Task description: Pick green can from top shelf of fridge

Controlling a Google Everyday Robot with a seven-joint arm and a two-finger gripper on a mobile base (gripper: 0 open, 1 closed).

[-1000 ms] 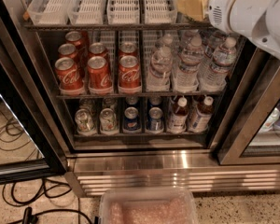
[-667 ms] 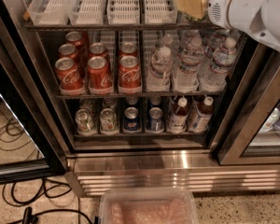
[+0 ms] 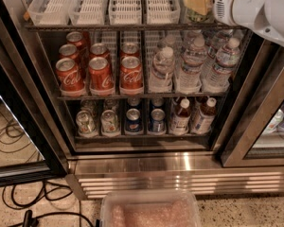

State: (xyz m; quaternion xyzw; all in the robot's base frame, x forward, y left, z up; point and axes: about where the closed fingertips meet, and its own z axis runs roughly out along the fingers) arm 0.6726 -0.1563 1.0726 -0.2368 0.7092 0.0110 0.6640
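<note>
The fridge (image 3: pixel 146 164) stands open with its steel frame and ribbed base in view. The top shelf (image 3: pixel 109 26) is a wire rack carrying white slotted lane trays (image 3: pixel 125 4). My gripper (image 3: pixel 199 0) is at the right end of this shelf, at the top right of the view, with the white arm (image 3: pixel 255 8) behind it. A patch of the green can (image 3: pixel 195 16), pale green, shows just under the gripper. The rest of the can is hidden by the gripper and the arm.
Red cola cans (image 3: pixel 100 72) and water bottles (image 3: pixel 189 63) fill the middle rack. Small cans (image 3: pixel 109 121) and bottles (image 3: pixel 180 117) stand on the bottom rack. The black-edged glass door (image 3: pixel 14 126) hangs open at left. Cables (image 3: pixel 19 207) lie on the floor. A clear tub (image 3: pixel 151 212) sits in front.
The arm has moved slightly at the right end of the top shelf. Everything in the fridge stays where it was.
</note>
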